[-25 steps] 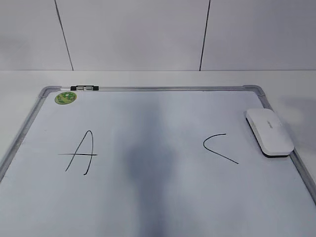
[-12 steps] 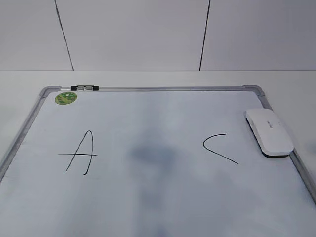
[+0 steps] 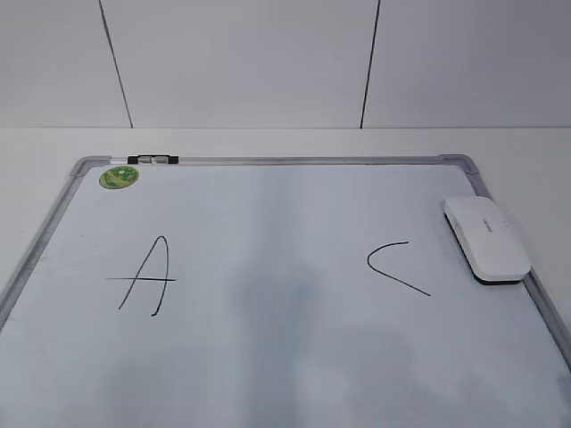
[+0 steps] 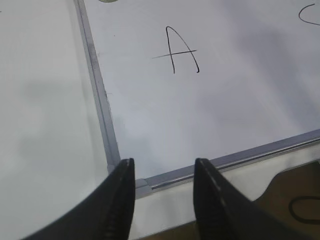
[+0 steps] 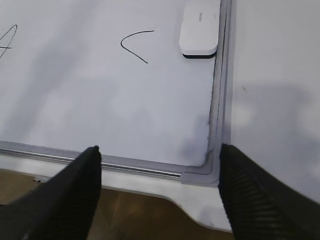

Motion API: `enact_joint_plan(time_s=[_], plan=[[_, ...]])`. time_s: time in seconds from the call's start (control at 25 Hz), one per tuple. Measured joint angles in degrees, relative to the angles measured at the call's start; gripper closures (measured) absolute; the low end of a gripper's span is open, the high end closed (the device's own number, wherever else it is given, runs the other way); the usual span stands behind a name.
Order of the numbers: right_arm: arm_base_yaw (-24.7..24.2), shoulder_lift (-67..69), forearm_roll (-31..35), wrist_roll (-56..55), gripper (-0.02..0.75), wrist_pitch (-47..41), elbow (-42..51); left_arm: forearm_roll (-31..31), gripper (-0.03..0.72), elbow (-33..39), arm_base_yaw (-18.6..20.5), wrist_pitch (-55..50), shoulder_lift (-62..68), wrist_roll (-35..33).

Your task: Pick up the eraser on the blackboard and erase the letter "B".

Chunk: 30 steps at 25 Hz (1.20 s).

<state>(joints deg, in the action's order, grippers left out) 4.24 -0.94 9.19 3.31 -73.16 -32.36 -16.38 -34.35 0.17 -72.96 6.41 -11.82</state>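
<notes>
Resting on the smooth grey-framed blackboard (image 3: 268, 374), the glossy rounded eraser (image 3: 488, 238) lies free; both grippers (image 4: 164, 200) (image 5: 159, 190) gape

Both tools (image 4: 164, 200) (image 5: 159, 195) open, empty.

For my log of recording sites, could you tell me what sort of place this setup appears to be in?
Probably a lab or test bench: a framed blackboard lies flat on a plain white table, with an eraser and a marker on it, before bare panelled walls.
</notes>
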Motion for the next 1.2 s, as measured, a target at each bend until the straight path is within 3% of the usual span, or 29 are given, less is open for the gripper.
enact_joint_plan(time_s=[0.28,0.44,0.64,1.2], plan=[[0.0,0.0,-0.1,1.0,0.163,0.0,0.4,-0.3,0.447,3.1,0.0,2.8,-5.9,-0.6],[0.0,0.0,-1.1,4.1,0.163,0.0,0.4,0.1,0.450,4.8,0.0,7.5,-5.9,-1.0],[0.0,0.0,-6.1,4.9,0.162,2.9,1.2,0.5,0.450,5.2,0.0,8.2,-5.9,-1.1],[0.0,0.0,-11.4,4.9,0.163,6.8,3.7,0.7,0.451,5.2,0.0,8.6,-5.9,-1.1]])
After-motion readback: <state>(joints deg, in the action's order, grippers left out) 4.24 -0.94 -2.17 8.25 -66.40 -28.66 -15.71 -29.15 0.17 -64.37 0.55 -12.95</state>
